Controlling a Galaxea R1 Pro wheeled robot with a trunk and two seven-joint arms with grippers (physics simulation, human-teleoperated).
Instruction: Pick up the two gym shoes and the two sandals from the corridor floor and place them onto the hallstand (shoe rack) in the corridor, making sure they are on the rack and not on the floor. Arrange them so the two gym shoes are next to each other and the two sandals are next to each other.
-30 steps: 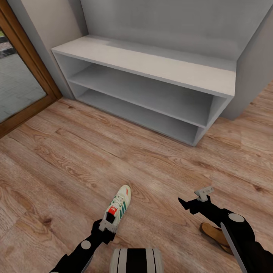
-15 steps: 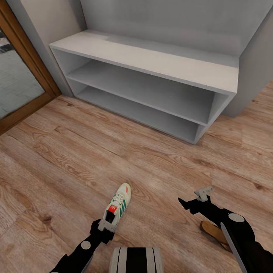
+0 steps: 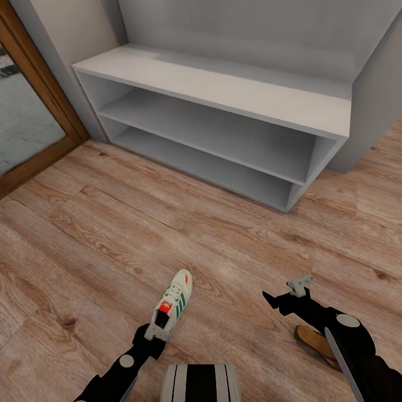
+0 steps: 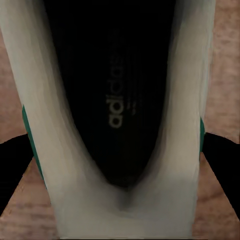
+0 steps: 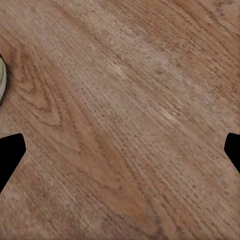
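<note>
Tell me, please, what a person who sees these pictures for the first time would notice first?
Probably the cream-white gym shoe with green stripes, low in the head view on the wood floor, with the left gripper at its heel. Behind it stands the pale grey shoe rack, its visible shelves bare. A brown sandal peeks out beside the right arm, whose right gripper hangs open.

**Close view into a cream-white gym shoe**

A gym shoe (image 4: pixel 55 125) seen from very near, looking straight down into its dark opening. Pale printed lettering runs along the black insole (image 4: pixel 117 85). The cream-white sides curve together around the opening, each with a small patch of green at its outer edge. Black fingertips (image 4: pixel 12 170) of the left hand (image 4: pixel 120 200) sit against both sides. Wood-plank floor (image 4: pixel 225 75) shows along the edges.
</note>
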